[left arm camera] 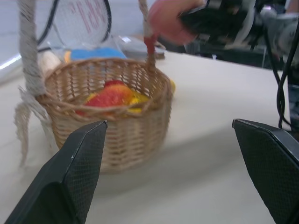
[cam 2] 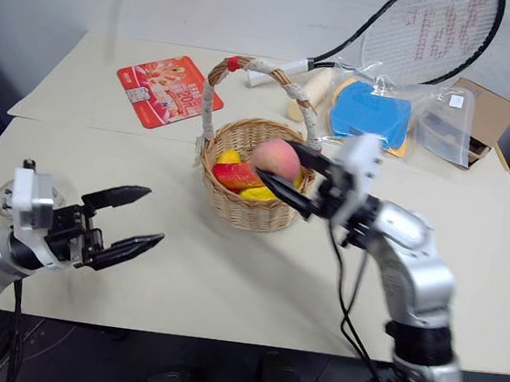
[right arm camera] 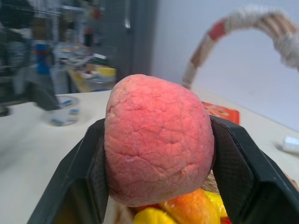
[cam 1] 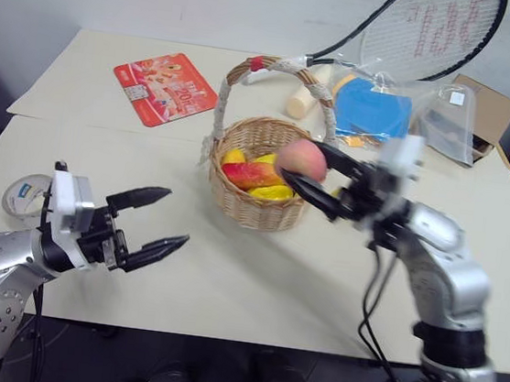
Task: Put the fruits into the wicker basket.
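Note:
The wicker basket (cam 1: 253, 211) stands mid-table, its taped handle (cam 1: 230, 82) arching over it. Inside lie a red-and-yellow mango (cam 1: 251, 173) and yellow fruit pieces (cam 1: 271, 192). My right gripper (cam 1: 303, 161) is half open around a round pink peach (cam 2: 275, 159), held just above the basket's right rim; the right wrist view shows the peach (right arm camera: 156, 140) clamped between both pads. My left gripper (cam 1: 176, 216) hovers open and empty over the table to the basket's left, pointing toward it. Its black fingers (left arm camera: 70, 172) frame the basket (left arm camera: 117, 135) in the left wrist view.
Behind the basket lie a tennis racket (cam 1: 430, 31), a blue paddle in a plastic bag (cam 1: 375, 108), a cream roll (cam 1: 300, 99) and a cardboard box (cam 1: 486, 107). A red packet (cam 1: 165, 87) lies at the back left. A tape roll (cam 1: 26, 194) sits by my left arm.

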You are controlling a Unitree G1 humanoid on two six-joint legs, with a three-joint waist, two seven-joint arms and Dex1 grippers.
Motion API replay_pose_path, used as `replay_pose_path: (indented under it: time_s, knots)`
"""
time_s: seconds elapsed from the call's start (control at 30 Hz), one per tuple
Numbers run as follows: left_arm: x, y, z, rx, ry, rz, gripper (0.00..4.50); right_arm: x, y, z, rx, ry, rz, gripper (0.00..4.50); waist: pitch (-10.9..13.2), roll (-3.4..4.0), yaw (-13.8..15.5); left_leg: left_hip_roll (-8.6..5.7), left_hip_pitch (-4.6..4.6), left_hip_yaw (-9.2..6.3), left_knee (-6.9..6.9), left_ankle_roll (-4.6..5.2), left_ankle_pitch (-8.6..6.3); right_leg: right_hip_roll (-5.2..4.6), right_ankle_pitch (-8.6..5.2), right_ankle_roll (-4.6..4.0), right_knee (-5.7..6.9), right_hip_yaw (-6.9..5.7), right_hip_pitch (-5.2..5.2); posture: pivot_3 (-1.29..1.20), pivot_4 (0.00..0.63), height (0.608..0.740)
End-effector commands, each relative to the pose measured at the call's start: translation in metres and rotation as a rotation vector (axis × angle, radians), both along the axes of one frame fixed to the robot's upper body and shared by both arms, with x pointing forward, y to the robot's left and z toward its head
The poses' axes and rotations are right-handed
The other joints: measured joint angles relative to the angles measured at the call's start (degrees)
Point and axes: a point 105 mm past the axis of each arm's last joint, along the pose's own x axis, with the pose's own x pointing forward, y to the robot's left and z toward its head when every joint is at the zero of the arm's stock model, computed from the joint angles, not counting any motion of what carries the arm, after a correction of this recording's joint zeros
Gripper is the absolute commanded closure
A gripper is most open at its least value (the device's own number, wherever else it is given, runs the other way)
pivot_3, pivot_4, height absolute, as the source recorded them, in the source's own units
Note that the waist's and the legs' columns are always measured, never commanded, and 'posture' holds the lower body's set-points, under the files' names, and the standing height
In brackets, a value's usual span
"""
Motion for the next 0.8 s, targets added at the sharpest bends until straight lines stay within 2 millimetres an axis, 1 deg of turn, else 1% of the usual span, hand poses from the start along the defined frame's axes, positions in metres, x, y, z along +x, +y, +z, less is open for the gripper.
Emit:
replay_pose_path:
  time_s: [0.03,0.1,0.13,0.2,0.27,0.33,0.4,0.43,0.5,0.6,0.63,0.67,0.7,0.73,0.77,0.8]
  knots:
    - [-0.004,-0.002,0.008,-0.026,-0.034,0.005,0.00,0.012,-0.002,0.001,-0.037,-0.033,-0.106,1.29,0.0,-0.01,0.3,-0.01,-0.34,-0.01,0.08,0.01,0.00,-0.01,0.00,0.00,0.03,-0.01,-0.36,0.00,0.150,0.740]
    - [-0.005,-0.004,0.009,-0.037,-0.033,0.006,0.00,0.013,-0.002,0.000,-0.036,-0.039,-0.132,0.78,0.0,-0.01,0.4,0.00,-0.71,0.00,0.14,0.01,0.01,-0.01,0.00,0.02,0.10,-0.01,-0.77,0.00,0.150,0.740]
    - [-0.006,-0.004,0.009,-0.039,-0.032,0.007,0.00,0.013,-0.002,0.000,-0.032,-0.043,-0.137,0.45,0.0,-0.01,0.3,0.02,-0.77,0.02,0.14,0.00,0.00,0.00,0.00,0.01,0.14,-0.01,-0.85,0.00,0.150,0.740]
    - [-0.007,-0.005,0.008,-0.037,-0.031,0.008,0.00,0.008,0.000,0.002,-0.016,-0.048,-0.095,0.01,0.0,0.00,0.3,0.06,-0.79,0.05,0.09,-0.03,-0.01,0.03,-0.01,0.00,0.11,-0.01,-0.91,0.00,0.150,0.740]
    - [-0.007,-0.005,0.007,-0.035,-0.028,0.011,0.00,-0.008,0.000,0.006,0.020,-0.046,0.009,0.01,0.0,-0.01,0.2,0.09,-0.80,0.07,0.09,-0.03,-0.01,0.06,-0.02,0.00,0.08,-0.01,-0.90,0.00,0.150,0.740]
    - [-0.008,-0.004,0.006,-0.028,-0.023,0.011,0.00,-0.026,-0.010,0.012,0.054,-0.078,0.096,0.01,0.0,-0.01,0.3,0.11,-0.79,0.08,0.11,-0.05,-0.01,0.09,-0.02,0.00,0.09,-0.01,-0.89,0.00,0.150,0.740]
    - [-0.008,-0.003,0.004,-0.010,-0.015,0.002,0.00,-0.043,-0.025,0.005,0.020,-0.047,0.181,0.01,0.0,0.00,0.5,0.10,-0.76,0.06,0.13,-0.05,0.00,0.10,-0.02,0.01,0.09,-0.02,-0.82,0.00,0.150,0.740]
    - [-0.007,-0.003,0.003,-0.003,-0.012,-0.003,0.00,-0.050,-0.033,-0.003,-0.018,-0.023,0.210,0.01,0.0,0.00,0.9,0.09,-0.74,0.05,0.14,-0.04,0.00,0.10,-0.02,0.01,0.08,-0.03,-0.78,0.00,0.150,0.740]
    - [-0.006,-0.002,0.002,0.011,-0.009,-0.015,0.00,-0.053,-0.054,-0.017,-0.062,0.021,0.183,0.01,0.0,-0.02,1.1,0.04,-0.61,-0.02,0.15,0.02,-0.02,0.07,-0.01,0.02,-0.03,-0.09,-0.55,0.00,0.150,0.740]
    - [-0.006,-0.002,0.001,0.033,-0.006,-0.036,0.00,-0.049,-0.093,-0.042,-0.128,0.062,0.064,0.01,0.0,-0.05,1.1,-0.10,-0.55,0.00,0.18,0.11,-0.01,0.01,0.02,0.07,-0.04,-0.02,-0.46,0.00,0.150,0.740]
    - [-0.006,-0.002,0.000,0.043,-0.004,-0.047,0.00,-0.046,-0.111,-0.052,-0.156,0.046,0.008,0.01,0.0,-0.06,1.1,-0.26,-0.52,0.01,0.19,0.12,-0.01,0.01,0.03,0.09,-0.04,-0.01,-0.43,0.00,0.150,0.740]
    - [-0.007,-0.001,-0.001,0.061,0.002,-0.060,0.00,-0.043,-0.137,-0.067,-0.191,0.033,-0.067,0.01,0.0,-0.09,1.0,-0.35,-0.50,0.01,0.20,0.14,0.00,-0.01,0.04,0.10,-0.04,0.00,-0.41,0.00,0.150,0.740]
    - [-0.009,0.000,-0.006,0.095,0.014,-0.078,0.00,-0.042,-0.165,-0.087,-0.244,0.050,-0.168,0.01,0.0,-0.12,1.0,-0.38,-0.49,0.02,0.20,0.16,0.01,-0.01,0.05,0.13,-0.04,0.02,-0.40,0.00,0.150,0.740]
    - [-0.011,0.002,-0.009,0.119,0.023,-0.091,0.00,-0.043,-0.184,-0.100,-0.281,0.062,-0.228,0.01,0.0,-0.13,1.0,-0.40,-0.47,0.01,0.22,0.17,0.01,0.00,0.06,0.14,-0.05,0.01,-0.36,0.00,0.150,0.740]
    - [-0.012,0.002,-0.011,0.134,0.028,-0.099,0.00,-0.044,-0.193,-0.107,-0.304,0.065,-0.257,0.01,0.0,-0.10,1.0,-0.43,-0.44,0.02,0.22,0.19,0.00,-0.01,0.06,0.14,-0.06,0.02,-0.32,0.00,0.150,0.740]
    - [-0.013,0.003,-0.013,0.148,0.034,-0.107,0.00,-0.045,-0.208,-0.115,-0.328,0.067,-0.313,0.01,0.1,-0.05,1.0,-0.45,-0.41,0.07,0.20,0.21,-0.01,-0.03,0.05,0.13,-0.08,0.05,-0.33,0.00,0.150,0.740]
